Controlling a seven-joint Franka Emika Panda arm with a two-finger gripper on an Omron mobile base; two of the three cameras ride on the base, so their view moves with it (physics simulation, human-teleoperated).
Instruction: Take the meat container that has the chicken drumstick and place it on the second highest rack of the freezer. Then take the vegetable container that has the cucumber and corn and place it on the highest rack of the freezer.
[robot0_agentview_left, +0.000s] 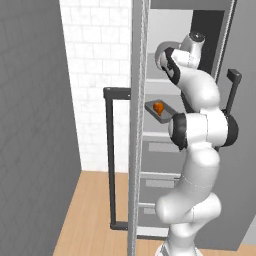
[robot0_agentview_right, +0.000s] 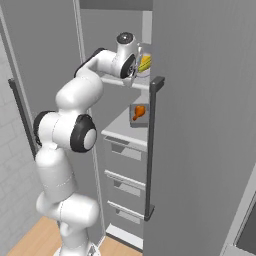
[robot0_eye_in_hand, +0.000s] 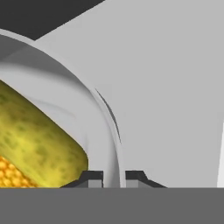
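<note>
Left base view: the white arm (robot0_agentview_left: 197, 150) reaches up into the open freezer (robot0_agentview_left: 170, 165), past its door edge. Below its wrist, the meat container (robot0_agentview_left: 161, 110) with the orange-brown chicken drumstick (robot0_agentview_left: 158, 107) sits on the second highest rack (robot0_agentview_left: 160, 122).

Right base view: the wrist is level with the highest rack (robot0_agentview_right: 131, 82), where the yellow corn (robot0_agentview_right: 145, 63) shows in the vegetable container (robot0_agentview_right: 144, 73) just beside the hand. The drumstick tray lies one shelf lower, above the drawers (robot0_agentview_right: 125, 172).

Hand view: the tool (robot0_eye_in_hand: 113, 177) is clenched on the pale rim of the vegetable container, one fingertip (robot0_eye_in_hand: 92, 178) inside the wall, the other outside. The cucumber (robot0_eye_in_hand: 39, 140) and corn lie inside the bowl, just beside the fingertips.
</note>
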